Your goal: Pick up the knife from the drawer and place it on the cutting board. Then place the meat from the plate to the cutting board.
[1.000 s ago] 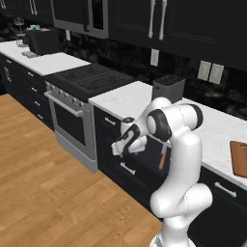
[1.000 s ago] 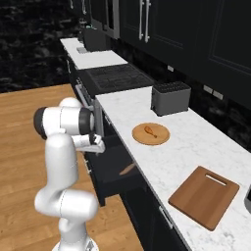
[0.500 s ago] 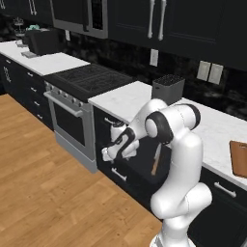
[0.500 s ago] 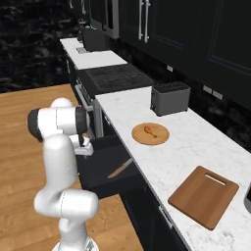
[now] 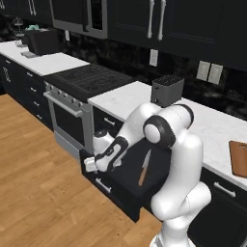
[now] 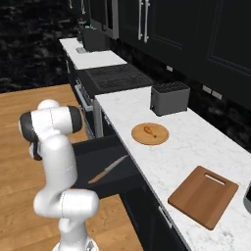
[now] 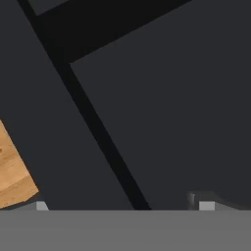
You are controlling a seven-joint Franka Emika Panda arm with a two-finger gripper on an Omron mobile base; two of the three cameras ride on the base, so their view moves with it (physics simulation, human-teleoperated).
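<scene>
The wide black drawer (image 5: 117, 192) stands pulled out below the white counter. The knife (image 5: 143, 169) with a tan handle lies inside on its dark floor, also seen from the other side as the knife (image 6: 109, 168) in the drawer (image 6: 93, 147). My gripper (image 5: 91, 164) is at the drawer's front left corner, open and holding nothing. In the hand view the gripper (image 7: 122, 206) faces dark cabinet panels at close range, its fingertips (image 7: 206, 205) far apart. The meat (image 6: 148, 130) lies on a round wooden plate (image 6: 161, 138). The reddish-brown cutting board (image 6: 203, 196) lies further right along the counter.
A grey knife block (image 6: 169, 97) stands behind the plate. The stove (image 5: 90, 79) with its oven door is just left of the open drawer. Wood floor (image 5: 43, 193) spreads in front of the cabinets. My own arm (image 6: 56, 152) stands beside the drawer.
The drawer has slid further out from the cabinet as my gripper moved outward and down with its front. More of the knife now shows inside.
</scene>
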